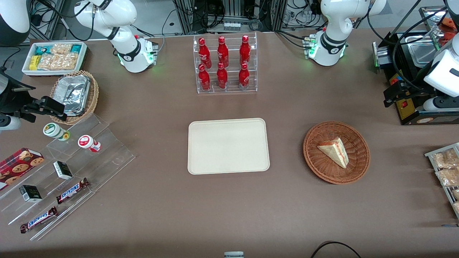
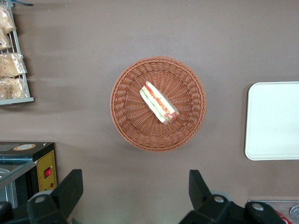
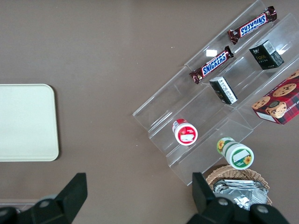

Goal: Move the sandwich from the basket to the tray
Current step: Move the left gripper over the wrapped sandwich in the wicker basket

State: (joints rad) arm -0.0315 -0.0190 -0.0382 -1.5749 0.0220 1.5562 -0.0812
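Step in hand: the approach, judged from the layout; nothing has been grasped yet and the sandwich (image 1: pixel 334 151) has not left the basket (image 1: pixel 315 163).
Sandwich: a clear-wrapped triangular wedge lying in the basket, near its middle, with the red and green filling edge showing in the left wrist view (image 2: pixel 159 102).
Basket: round, reddish-brown wicker (image 2: pixel 128 126), standing on the desk (image 1: pixel 229 208) toward the working arm's end, apart from the tray.
Tray: cream, rectangular, with a low rim (image 1: pixel 193 168), bare, at the middle of the desk beside the basket; one end of it shows in the left wrist view (image 2: pixel 273 121).
Jaws: the left arm's gripper (image 2: pixel 133 191) is held high above the desk near the basket, spread wide and holding nothing; the sandwich lies off its line, not between the fingers (image 2: pixel 70 186).
Next move, as judged: centre the gripper over the wedge, turn it to span the wedge's narrow thickness, then descend inside the basket rim before closing.
Caution: the wrap looks slippery and the bread soft, so a light, centred grip seems wise.
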